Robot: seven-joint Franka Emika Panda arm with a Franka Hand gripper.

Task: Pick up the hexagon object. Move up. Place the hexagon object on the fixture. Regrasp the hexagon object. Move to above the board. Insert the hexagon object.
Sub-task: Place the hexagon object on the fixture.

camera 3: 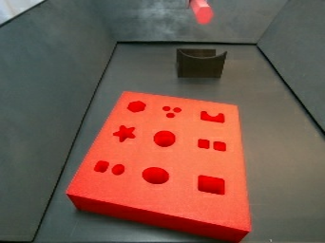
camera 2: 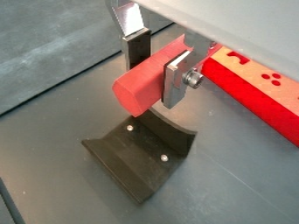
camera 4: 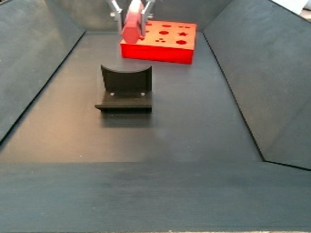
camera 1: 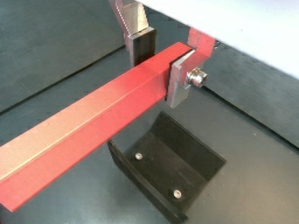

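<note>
In both wrist views the tool (camera 1: 163,59) is gripping the hexagon object (camera 1: 87,129), its 2 silver fingers (camera 1: 180,77) pressing the bar's flanks near 1 end, so most of the salmon-red prism is jutting out sideways from the grip. The bar is lying roughly level and hanging in the air above the fixture (camera 1: 167,171), not touching it. In a wrist view the board (camera 2: 254,88) is showing just beyond the fingers, lying on the dark floor.

In a side view the board (camera 3: 159,161) is filling the foreground with its star, circles and squares, the fixture (camera 3: 200,62) is standing well behind it, and the held bar's end (camera 3: 202,11) is showing above the fixture at the top edge. In a side view the fixture (camera 4: 123,88) is sitting on the floor in the middle, the tool (camera 4: 129,18) is hanging high above it with the bar pointing towards the camera, and the board (camera 4: 159,42) is lying further back
</note>
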